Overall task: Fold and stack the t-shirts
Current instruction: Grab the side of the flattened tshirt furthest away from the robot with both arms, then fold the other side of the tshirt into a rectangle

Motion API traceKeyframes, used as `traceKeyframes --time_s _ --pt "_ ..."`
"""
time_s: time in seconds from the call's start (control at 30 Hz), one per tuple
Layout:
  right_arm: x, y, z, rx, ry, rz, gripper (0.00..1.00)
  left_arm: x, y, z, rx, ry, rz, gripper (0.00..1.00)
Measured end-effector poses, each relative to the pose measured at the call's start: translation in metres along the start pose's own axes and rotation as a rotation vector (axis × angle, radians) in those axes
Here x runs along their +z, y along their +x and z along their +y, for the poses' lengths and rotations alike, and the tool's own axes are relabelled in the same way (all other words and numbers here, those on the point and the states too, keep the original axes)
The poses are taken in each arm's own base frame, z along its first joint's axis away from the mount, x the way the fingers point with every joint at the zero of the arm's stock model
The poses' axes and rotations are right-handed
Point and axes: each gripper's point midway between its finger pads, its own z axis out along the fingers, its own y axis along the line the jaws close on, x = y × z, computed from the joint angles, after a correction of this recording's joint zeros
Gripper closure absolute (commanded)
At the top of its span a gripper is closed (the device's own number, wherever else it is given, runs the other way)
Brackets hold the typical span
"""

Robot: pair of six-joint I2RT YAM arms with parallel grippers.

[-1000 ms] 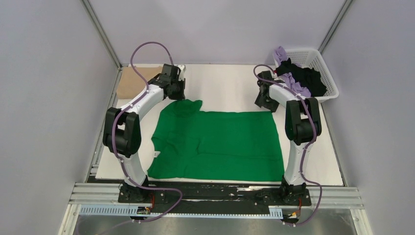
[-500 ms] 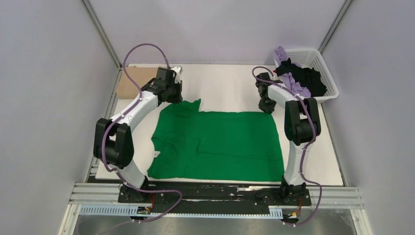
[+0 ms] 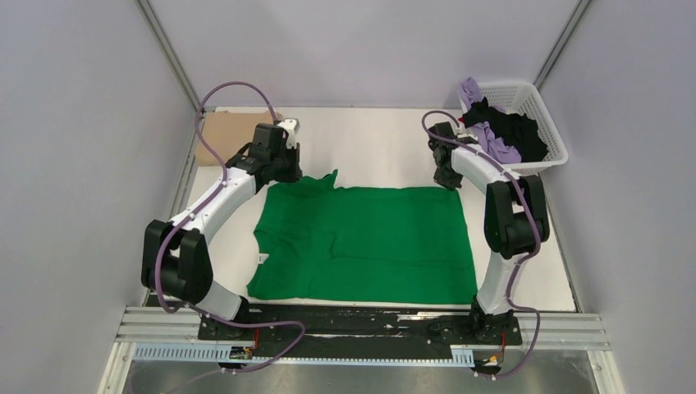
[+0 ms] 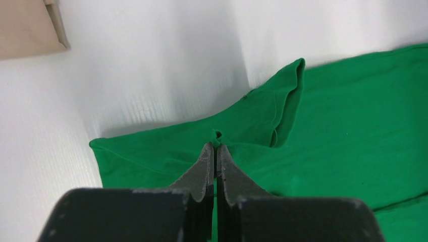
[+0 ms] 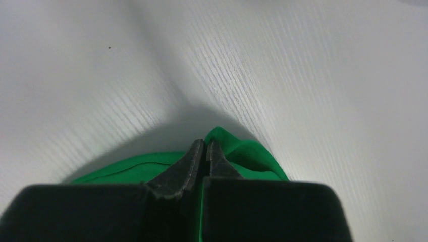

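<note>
A bright green t-shirt (image 3: pixel 365 242) lies spread flat across the middle of the white table (image 3: pixel 369 139). My left gripper (image 3: pixel 283 174) is shut on its far left corner, by the folded sleeve (image 4: pixel 282 106); a pinch of green cloth (image 4: pixel 217 135) bulges past the fingertips. At the shirt's far right corner, my right gripper (image 3: pixel 450 182) is shut on the edge of the green cloth (image 5: pixel 237 151). A tan t-shirt (image 3: pixel 226 135) lies folded at the back left. Lilac (image 3: pixel 492 139) and black (image 3: pixel 517 131) t-shirts are heaped in the basket.
The white lattice basket (image 3: pixel 548 123) stands at the back right corner, just behind the right arm. Grey walls close in on both sides. A metal rail (image 3: pixel 361 324) runs along the near edge by the arm bases.
The right gripper came down onto the shirt's far right corner and shut on it. The left gripper, holding the sleeve corner, pulled it left and toward me; the left elbow swung outward.
</note>
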Motion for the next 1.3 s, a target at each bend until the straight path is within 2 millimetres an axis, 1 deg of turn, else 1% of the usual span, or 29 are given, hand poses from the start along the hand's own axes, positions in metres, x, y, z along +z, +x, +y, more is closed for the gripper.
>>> traceKeyframes --time_s 0.13,0.3,0.43,0.5,0.57,0.67,0.73,0.9,1.07,1.2,1.3 --pt "-0.022 0.005 -0.005 -0.005 -0.03 -0.028 1.0 -0.014 0.006 -0.003 -0.007 0.008 -0.02 1.0" --pt "-0.039 0.028 -0.022 -0.023 -0.043 -0.029 1.0 -0.036 0.018 -0.008 -0.025 0.01 -0.044 1.0" --pt "-0.05 0.047 -0.04 -0.032 -0.043 -0.019 1.0 -0.063 0.03 -0.01 -0.048 0.003 -0.081 1.0" --pt "-0.056 0.053 -0.047 -0.031 -0.046 -0.018 1.0 -0.077 0.038 -0.011 -0.069 0.005 -0.1 1.0" --pt "-0.062 0.057 -0.053 -0.029 -0.052 -0.019 1.0 -0.087 0.044 -0.013 -0.089 0.008 -0.115 1.0" --pt "-0.072 0.062 -0.061 -0.02 -0.063 -0.027 1.0 -0.1 0.059 -0.014 -0.128 0.01 -0.12 1.0" --pt "-0.076 0.066 -0.066 -0.015 -0.065 -0.023 1.0 -0.105 0.071 -0.013 -0.15 0.004 -0.107 1.0" --pt "-0.086 0.081 -0.077 -0.016 -0.068 -0.001 1.0 -0.119 0.107 -0.011 -0.203 -0.039 -0.041 1.0" --pt "-0.087 0.094 -0.084 -0.023 -0.057 0.031 0.99 -0.134 0.122 -0.007 -0.264 -0.057 -0.034 1.0" --pt "-0.082 0.104 -0.087 -0.038 -0.035 0.059 0.96 -0.133 0.141 -0.006 -0.301 -0.075 0.017 1.0" --pt "-0.077 0.11 -0.086 -0.052 -0.016 0.081 0.9 -0.126 0.157 -0.005 -0.319 -0.086 0.075 1.0"
